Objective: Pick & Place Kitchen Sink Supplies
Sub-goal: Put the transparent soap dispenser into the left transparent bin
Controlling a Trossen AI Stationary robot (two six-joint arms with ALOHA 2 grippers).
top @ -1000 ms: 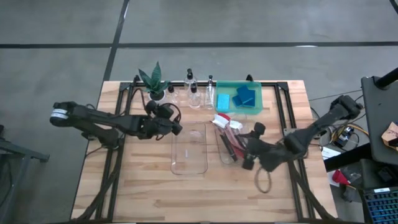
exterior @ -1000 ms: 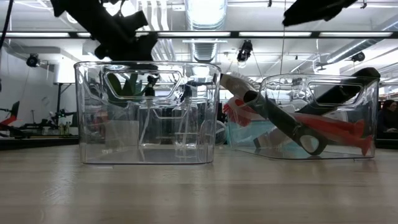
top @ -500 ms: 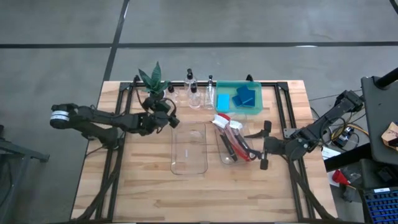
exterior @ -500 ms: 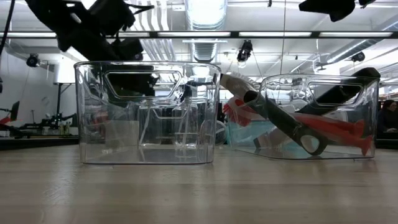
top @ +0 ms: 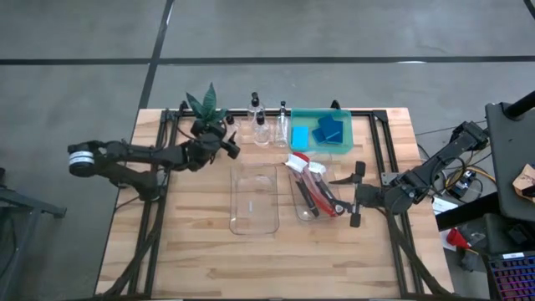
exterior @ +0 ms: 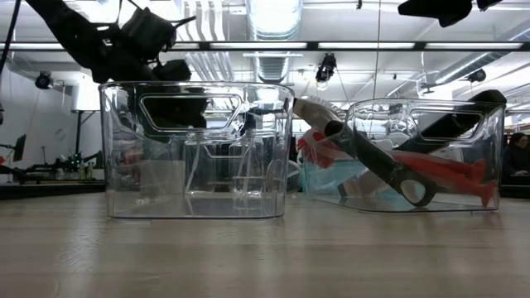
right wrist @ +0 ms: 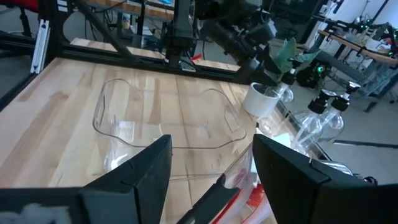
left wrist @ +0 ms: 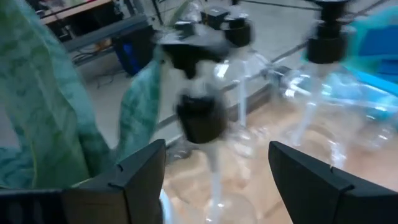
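Clear bottle (left wrist: 208,146) just ahead of open left pincer (left wrist: 214,171)

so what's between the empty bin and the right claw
The other bin, holding red brushes and black-handled brushes, sits between the empty bin and the open right claw, seen in the high view.

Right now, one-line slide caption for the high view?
Open left gripper reaches toward the small bottles beside the plant; open right gripper waits by the brush bin.

Even, bright light falls on my table (top: 201,251) from overhead; ceiling strip lights (exterior: 273,12) glare white in the low view. Shadows are soft. My left wrist view is motion-blurred: bottles (left wrist: 205,124) and plant leaves (left wrist: 43,99) smear. The right wrist view is sharp.
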